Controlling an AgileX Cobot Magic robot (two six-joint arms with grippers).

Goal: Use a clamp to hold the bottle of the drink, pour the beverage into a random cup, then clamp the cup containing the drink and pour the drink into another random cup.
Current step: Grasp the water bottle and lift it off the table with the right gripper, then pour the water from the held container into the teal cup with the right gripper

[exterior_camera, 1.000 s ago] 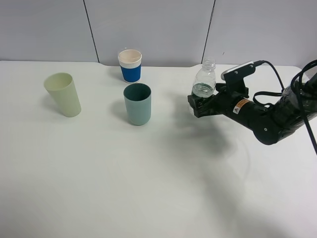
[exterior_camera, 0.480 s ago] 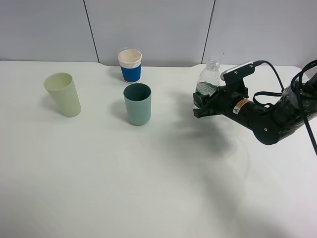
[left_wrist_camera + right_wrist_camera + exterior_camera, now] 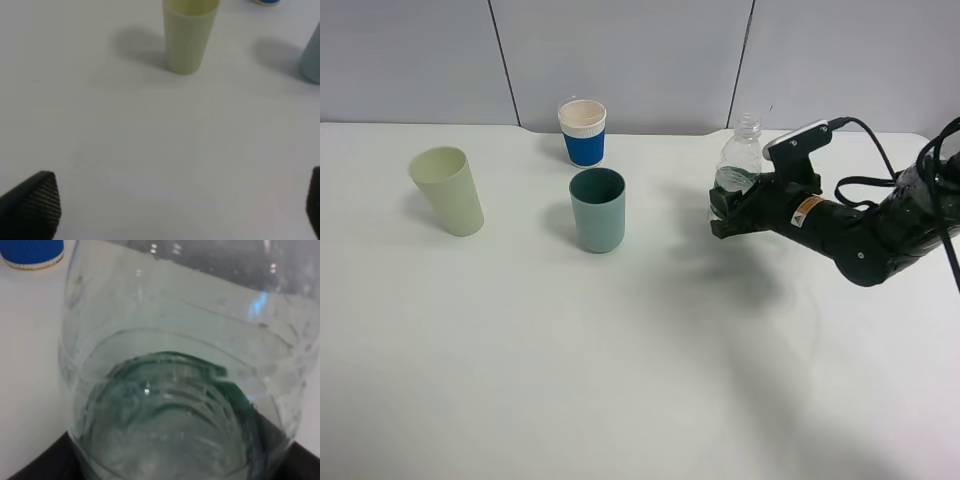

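Near the desk's (image 3: 620, 380) left edge stands the pale green cup (image 3: 448, 190), mouth up and ready to receive later. The left fingers (image 3: 35, 205) show only in the left wrist view, spread wide over bare desk with nothing between them, seemingly waiting. At the back edge sits a blue-and-cream cup (image 3: 583, 132). Just in front of it is the teal tumbler (image 3: 597, 209), near the middle and well apart from the bottle (image 3: 738, 160). The bottle is upright toward the right edge, pinched low on its body by the right fingers (image 3: 722, 205). I'd say that low hold leaves the open neck free for tipping. The right wrist view shows the water (image 3: 170, 430) pooled inside. Whether the base touches the desk is hidden.
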